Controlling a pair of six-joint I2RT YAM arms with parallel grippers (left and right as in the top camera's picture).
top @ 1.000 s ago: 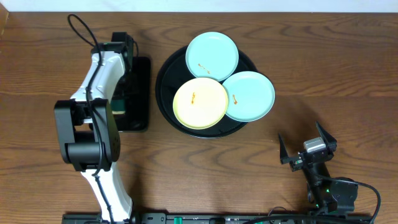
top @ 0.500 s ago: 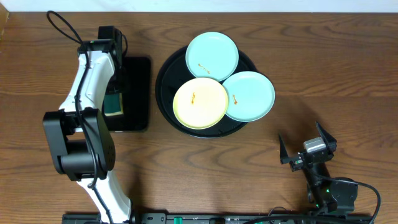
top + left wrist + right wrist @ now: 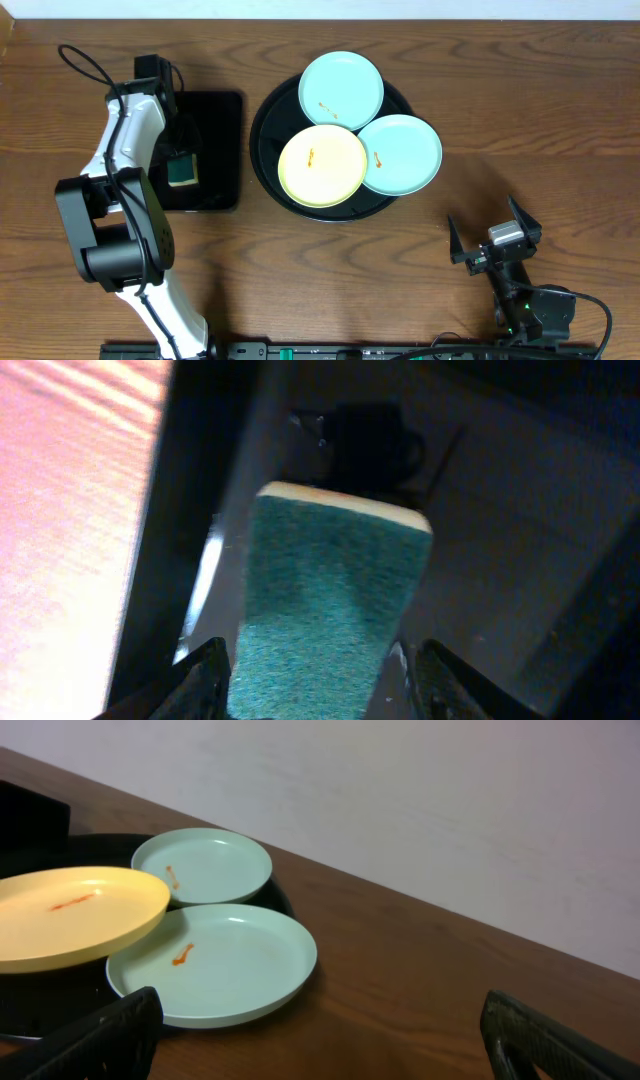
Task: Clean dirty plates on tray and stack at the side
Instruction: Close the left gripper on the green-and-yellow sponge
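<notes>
While the left claw (image 3: 322,656) is hanging over the small rectangular tray (image 3: 218,150), we are seeing its fingers standing apart, one on either side of a green sponge (image 3: 335,590) lying in that tray, not clamped on it. The left arm (image 3: 130,150) is covering the tray's left edge from overhead. The right claw (image 3: 483,218) is sitting at the desk's (image 3: 520,80) near right, spread wide and gripping nothing. The plates are lying on the round black tray (image 3: 265,130). The far blue plate (image 3: 340,87) is at the back, the yellow plate (image 3: 322,166) is overlapping the right blue plate (image 3: 400,153), and each is showing an orange smudge.
</notes>
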